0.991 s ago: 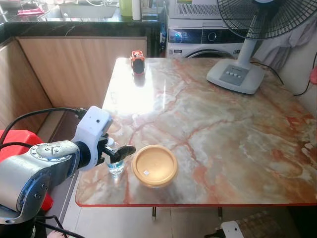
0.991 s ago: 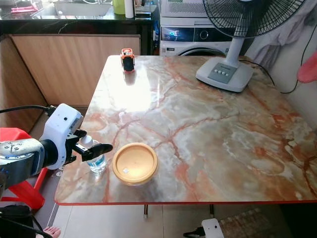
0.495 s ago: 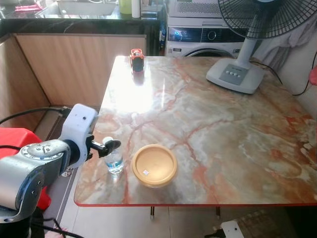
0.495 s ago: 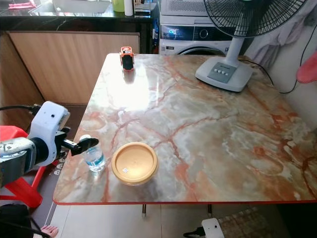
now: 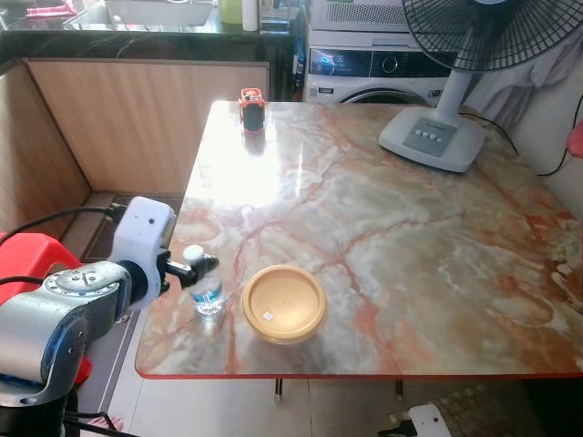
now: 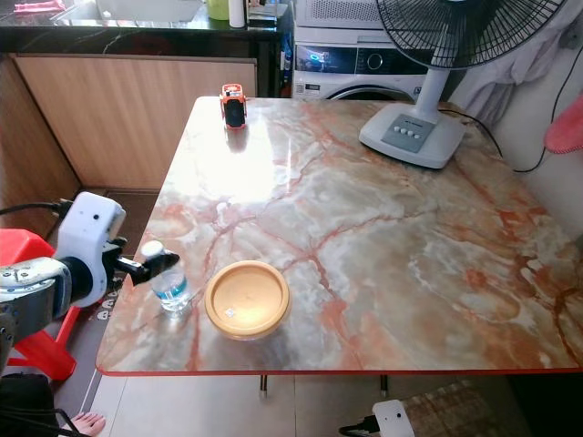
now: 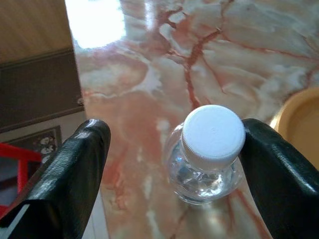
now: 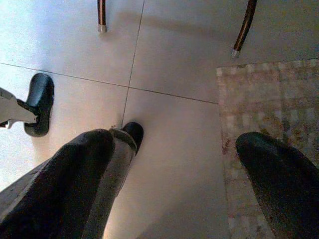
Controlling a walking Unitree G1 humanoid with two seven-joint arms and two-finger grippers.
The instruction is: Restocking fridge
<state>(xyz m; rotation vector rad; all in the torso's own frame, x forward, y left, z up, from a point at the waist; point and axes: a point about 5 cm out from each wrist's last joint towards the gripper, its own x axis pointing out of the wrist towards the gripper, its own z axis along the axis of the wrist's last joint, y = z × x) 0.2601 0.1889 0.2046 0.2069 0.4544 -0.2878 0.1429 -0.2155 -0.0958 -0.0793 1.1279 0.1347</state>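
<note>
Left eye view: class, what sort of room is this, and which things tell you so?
Probably a home kitchen or utility area: a washing machine stands beside a dark counter with a sink, near a marble-topped table carrying a fan.

on the marble table (image 5: 392, 228) stand one small water bottle (image 5: 208, 293), one round yellow lid (image 5: 283, 303), and one orange toy (image 5: 250, 108). there is also one fan (image 5: 446, 137).
</note>
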